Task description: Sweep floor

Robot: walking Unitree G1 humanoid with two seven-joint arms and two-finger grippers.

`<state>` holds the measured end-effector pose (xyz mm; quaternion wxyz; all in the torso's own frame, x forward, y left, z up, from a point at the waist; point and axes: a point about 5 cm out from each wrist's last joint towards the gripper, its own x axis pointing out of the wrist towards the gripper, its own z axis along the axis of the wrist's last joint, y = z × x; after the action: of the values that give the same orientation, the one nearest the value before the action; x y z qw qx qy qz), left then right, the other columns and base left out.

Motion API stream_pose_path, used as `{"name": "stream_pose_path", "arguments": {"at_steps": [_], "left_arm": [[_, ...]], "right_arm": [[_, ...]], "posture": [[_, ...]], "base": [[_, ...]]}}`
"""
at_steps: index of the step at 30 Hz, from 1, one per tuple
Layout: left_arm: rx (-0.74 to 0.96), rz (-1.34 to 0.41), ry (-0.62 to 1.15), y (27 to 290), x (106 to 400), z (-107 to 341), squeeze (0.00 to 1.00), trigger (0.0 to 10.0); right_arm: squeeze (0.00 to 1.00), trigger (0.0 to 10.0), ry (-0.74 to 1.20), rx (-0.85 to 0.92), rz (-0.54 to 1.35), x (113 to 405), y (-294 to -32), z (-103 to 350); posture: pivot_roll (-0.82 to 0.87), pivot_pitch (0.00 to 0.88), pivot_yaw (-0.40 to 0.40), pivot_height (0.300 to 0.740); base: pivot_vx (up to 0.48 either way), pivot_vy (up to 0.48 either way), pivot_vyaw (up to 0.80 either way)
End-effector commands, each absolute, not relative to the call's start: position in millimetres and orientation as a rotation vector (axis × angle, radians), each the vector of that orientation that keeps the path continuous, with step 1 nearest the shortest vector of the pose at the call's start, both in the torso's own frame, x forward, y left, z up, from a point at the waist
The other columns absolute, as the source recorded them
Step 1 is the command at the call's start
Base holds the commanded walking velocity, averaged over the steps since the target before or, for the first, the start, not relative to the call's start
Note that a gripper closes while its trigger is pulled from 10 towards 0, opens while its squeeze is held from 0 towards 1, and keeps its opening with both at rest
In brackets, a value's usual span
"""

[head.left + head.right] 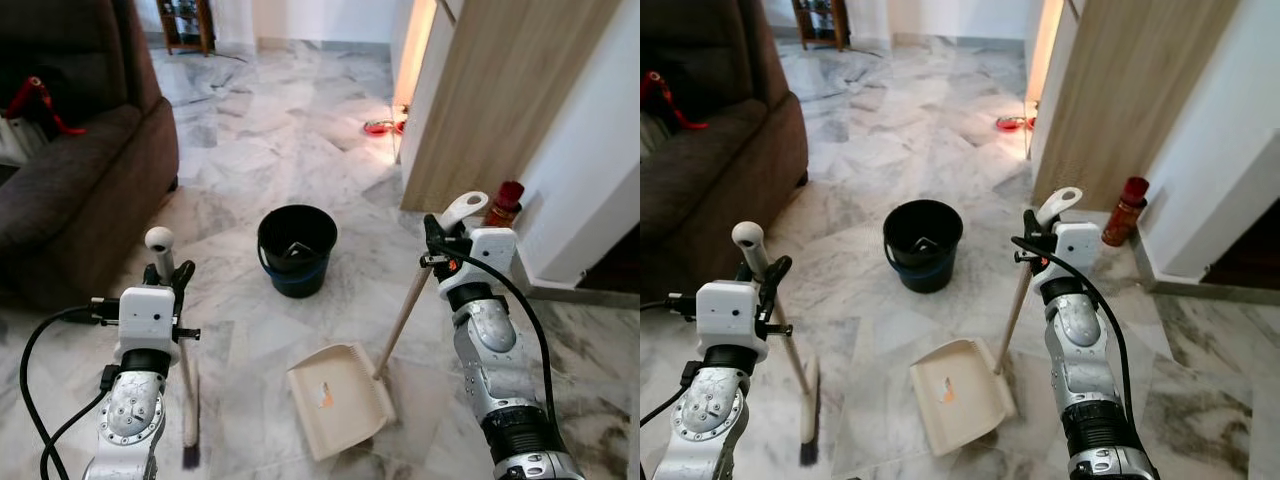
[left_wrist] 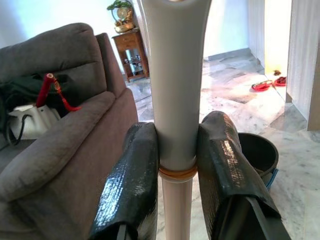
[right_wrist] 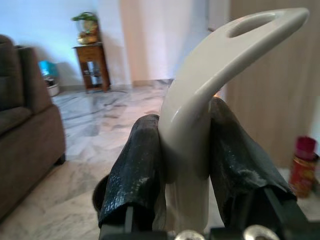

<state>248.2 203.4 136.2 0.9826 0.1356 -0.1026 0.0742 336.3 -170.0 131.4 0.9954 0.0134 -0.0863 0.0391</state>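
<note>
Marble floor, grey-veined; left gripper clamps the cylindrical broom handle; right gripper grips the cream dustpan handle; round black bucket between.

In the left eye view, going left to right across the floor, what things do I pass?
Sofa → left gripper on the broom → black bucket → dustpan → right gripper on the dustpan handle → red bottle by the wall.
</note>
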Motion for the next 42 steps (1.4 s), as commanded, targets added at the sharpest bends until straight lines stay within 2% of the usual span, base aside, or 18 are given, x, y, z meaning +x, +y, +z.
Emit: {"name": "stream_pose_path", "arguments": {"at_steps": [1, 18, 42], "left_arm": [[0.295, 0.164, -0.25, 205.4, 250.8, 145.9, 0.0, 10.0], [0.302, 0.193, -0.248, 213.3, 251.6, 149.2, 0.0, 10.0], [0.315, 0.208, -0.239, 212.6, 253.7, 149.2, 0.0, 10.0]], "right_arm": [[0.0, 10.0, -0.218, 0.034, 0.063, 337.1, -173.6, 143.1], [0.0, 10.0, -0.223, 0.058, 0.052, 343.3, -172.1, 149.6], [0.0, 10.0, -0.227, 0.048, 0.058, 346.7, -171.0, 153.8]], "posture": [[-0.02, 0.091, -0.028, 0.74], [-0.01, 0.14, -0.024, 0.74], [-0.02, 0.16, -0.032, 0.74]], "base": [[0.0, 0.0, -0.8], [0.0, 0.0, -0.8], [0.0, -0.062, -0.8]]}}
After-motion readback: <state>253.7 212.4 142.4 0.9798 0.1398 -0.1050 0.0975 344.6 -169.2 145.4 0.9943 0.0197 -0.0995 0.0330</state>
